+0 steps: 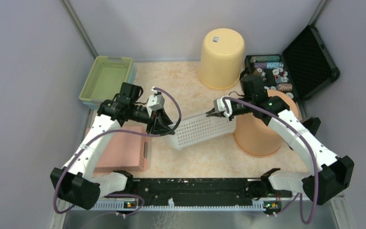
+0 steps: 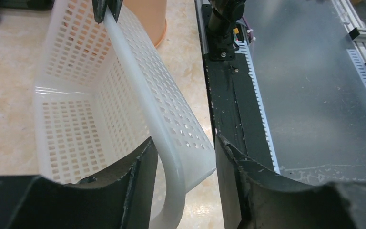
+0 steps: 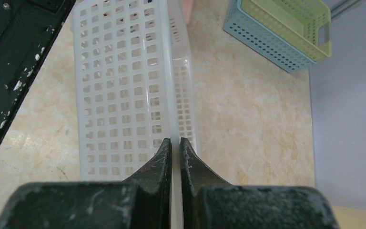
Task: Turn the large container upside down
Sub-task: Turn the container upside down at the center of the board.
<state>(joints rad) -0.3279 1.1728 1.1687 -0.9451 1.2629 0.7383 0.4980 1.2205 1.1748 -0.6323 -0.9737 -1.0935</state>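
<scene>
- Right pincer (image 3: 175, 143): fingers pinched tight on the thin rim of the white perforated plastic basket (image 3: 124, 86), which stretches away ahead of them, tipped onto its side.
- Left pincer (image 2: 183, 143): half wide, straddling the opposite rim corner, with a gap beside one finger.
- The basket spans between both pincers; I cannot tell whether it touches the beige marbled counter (image 1: 190, 81).

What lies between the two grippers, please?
The white basket, tilted, spans the gap: the right gripper pinches its rim at one end, and the left gripper straddles the rim at the other. The top view shows it best.
</scene>
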